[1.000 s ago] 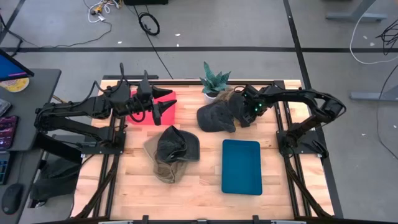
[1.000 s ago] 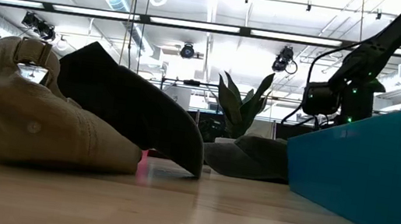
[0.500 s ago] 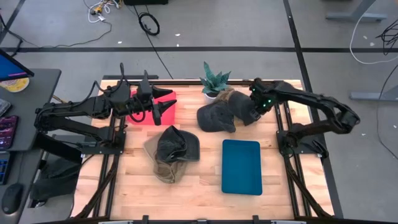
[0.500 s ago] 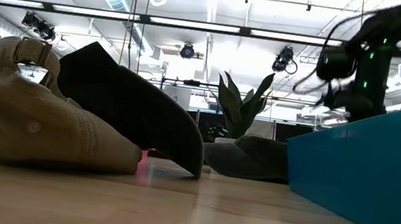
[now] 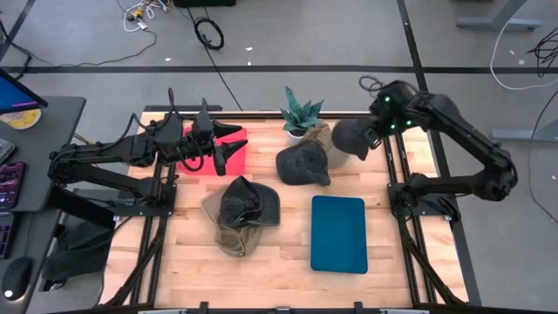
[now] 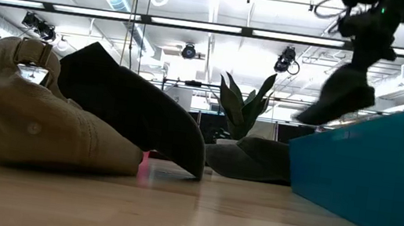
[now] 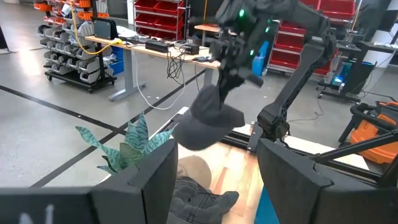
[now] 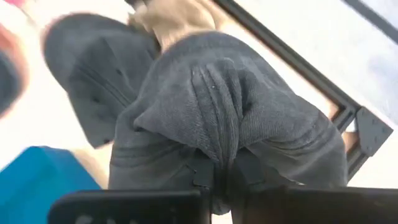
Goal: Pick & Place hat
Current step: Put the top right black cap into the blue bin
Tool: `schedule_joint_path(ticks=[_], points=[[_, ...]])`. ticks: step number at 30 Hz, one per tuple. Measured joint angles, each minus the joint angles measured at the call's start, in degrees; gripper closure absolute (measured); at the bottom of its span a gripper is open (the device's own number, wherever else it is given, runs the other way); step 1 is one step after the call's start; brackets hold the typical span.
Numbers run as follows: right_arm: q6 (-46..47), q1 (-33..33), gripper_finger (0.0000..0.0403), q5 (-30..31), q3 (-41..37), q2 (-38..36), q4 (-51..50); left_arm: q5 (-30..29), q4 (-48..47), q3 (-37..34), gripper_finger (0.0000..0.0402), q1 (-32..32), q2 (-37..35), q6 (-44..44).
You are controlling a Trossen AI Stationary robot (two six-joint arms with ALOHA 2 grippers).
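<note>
Apparently pinched, the grey hat (image 5: 353,138) hangs beneath the right tool (image 5: 377,131).

Right gripper (image 5: 373,133) raised, fingers pinched closed; left gripper (image 5: 228,146) hovers, fingers spread.

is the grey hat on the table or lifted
Lifted: the grey hat hangs pinched in the right tool, clear of the table.

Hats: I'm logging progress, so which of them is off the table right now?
The grey hat pinched by the right gripper hangs in the air at the back right corner. The other hats lie on the table.
</note>
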Motion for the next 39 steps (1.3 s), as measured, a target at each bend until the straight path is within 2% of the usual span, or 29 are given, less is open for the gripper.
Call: schedule_joint_path(ticks=[7, 14, 18, 29, 35, 39], points=[[-1.0, 0.5, 0.0389, -2.6, 7.7, 0.2, -4.2, 0.0, 0.0, 0.0, 0.0177, 0.0, 0.0, 0.0], [-2.3, 5.2, 0.0389, -4.4, 11.7, 0.2, -10.0, 0.0, 0.0, 0.0, 0.0177, 0.0, 0.0, 0.0], [-2.6, 10.7, 0.0389, -9.9, 12.2, 0.2, -10.3, 0.0, 0.0, 0.0, 0.0177, 0.0, 0.0, 0.0], [-11.5, 27.4, 0.0389, -12.3, 12.2, 3.7, -10.9, 0.0, 0.0, 0.0, 0.0177, 0.0, 0.0, 0.0], [-21.9, 36.6, 0.0389, -15.2, 12.2, 7.3, -11.0, 0.0, 0.0, 0.0, 0.0177, 0.0, 0.0, -0.1], [-28.8, 42.1, 0.0389, -14.6, 12.2, 9.7, -11.0, 0.0, -0.1, 0.0, 0.0177, 0.0, 0.0, -0.1]])
